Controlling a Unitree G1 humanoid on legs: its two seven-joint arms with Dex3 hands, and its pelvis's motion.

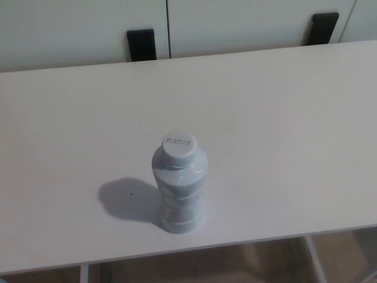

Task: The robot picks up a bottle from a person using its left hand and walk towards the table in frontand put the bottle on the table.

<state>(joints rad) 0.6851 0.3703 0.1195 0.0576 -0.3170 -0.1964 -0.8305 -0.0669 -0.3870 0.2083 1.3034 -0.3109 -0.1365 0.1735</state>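
Pale grey ribbed plastic bottle (179, 188) with white cap (179, 147) stands upright near front edge of white flat table (283, 118); left hand and right hand out of frame, grip unknown

No part of the robot's body shows in the head view: the left robot hand and the right robot hand are both out of frame, and so are the arms. No part of a person shows either, so no colour, shape, cable, marking or sleeve can be told.
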